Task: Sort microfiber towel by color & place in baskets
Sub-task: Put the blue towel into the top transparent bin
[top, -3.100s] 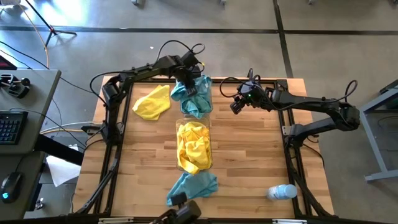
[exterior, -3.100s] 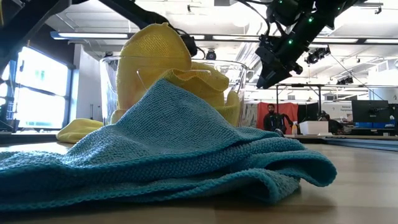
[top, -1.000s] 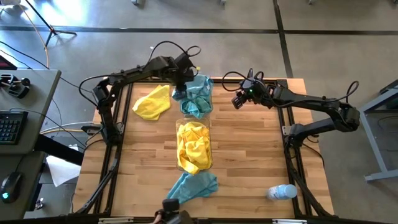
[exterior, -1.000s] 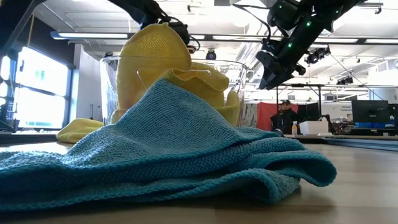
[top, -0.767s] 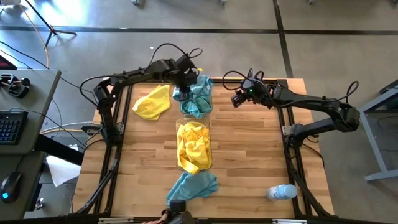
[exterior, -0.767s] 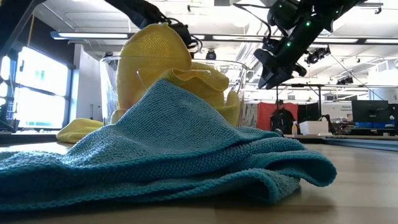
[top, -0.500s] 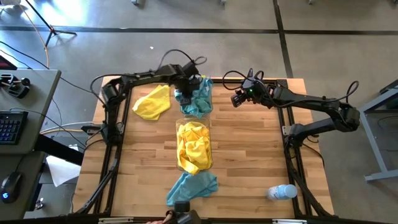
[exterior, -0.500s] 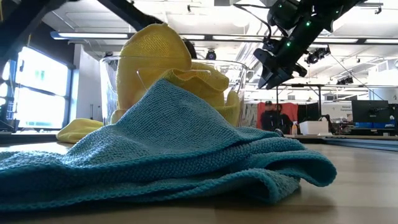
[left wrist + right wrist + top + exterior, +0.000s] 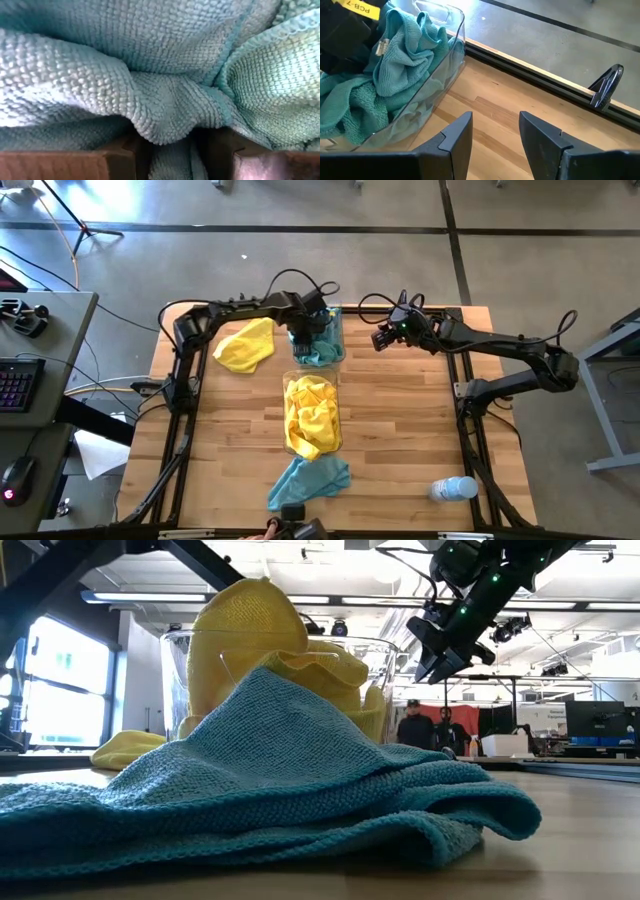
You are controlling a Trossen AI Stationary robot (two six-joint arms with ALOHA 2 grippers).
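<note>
Teal towel (image 9: 318, 340) being pressed into far bin (image 9: 340, 345) by left gripper (image 9: 303, 337) (fingers spread around a fold); next: release, lift. Right gripper (image 9: 383, 338) waits, fingers apart, empty.

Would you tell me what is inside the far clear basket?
Rumpled teal towels fill the far basket, with the left gripper pressed into them. Anything beneath them is covered.

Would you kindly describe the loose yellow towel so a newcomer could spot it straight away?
Start at the wooden table and find the two clear bins lined up along its middle. The yellow towel lies flat on the wood beside the far bin holding teal cloths, under the left arm. It is the only yellow cloth outside a bin.
</note>
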